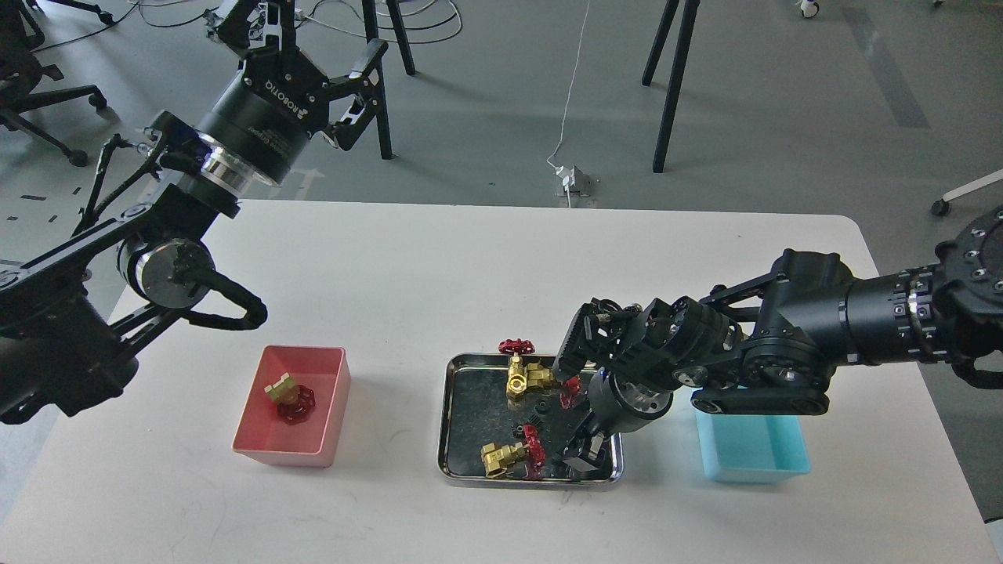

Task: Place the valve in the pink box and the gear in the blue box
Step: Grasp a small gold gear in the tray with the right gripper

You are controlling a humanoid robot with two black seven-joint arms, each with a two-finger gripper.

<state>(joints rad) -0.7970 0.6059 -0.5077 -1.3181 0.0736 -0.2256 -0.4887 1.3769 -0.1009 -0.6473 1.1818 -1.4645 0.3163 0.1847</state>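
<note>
The pink box (333, 407) stands at the front left with one valve (288, 398) inside. The steel tray (445, 423) holds three more valves: two at its back (523, 377) and one at the front (508, 457). Two tiny black gears (541, 406) lie mid-tray. My right gripper (581, 458) points down into the tray's front right corner, fingers slightly apart, and hides what lies under it. The blue box (756, 454) is to the right, partly behind my right arm, and looks empty. My left gripper (321, 39) is open, raised beyond the table's far left.
The white table reaches some way past the blue box on the right and far behind the pink box on the left. My right forearm (783, 352) spans the space above the blue box. Black stand legs (666, 86) and a cable are on the floor beyond.
</note>
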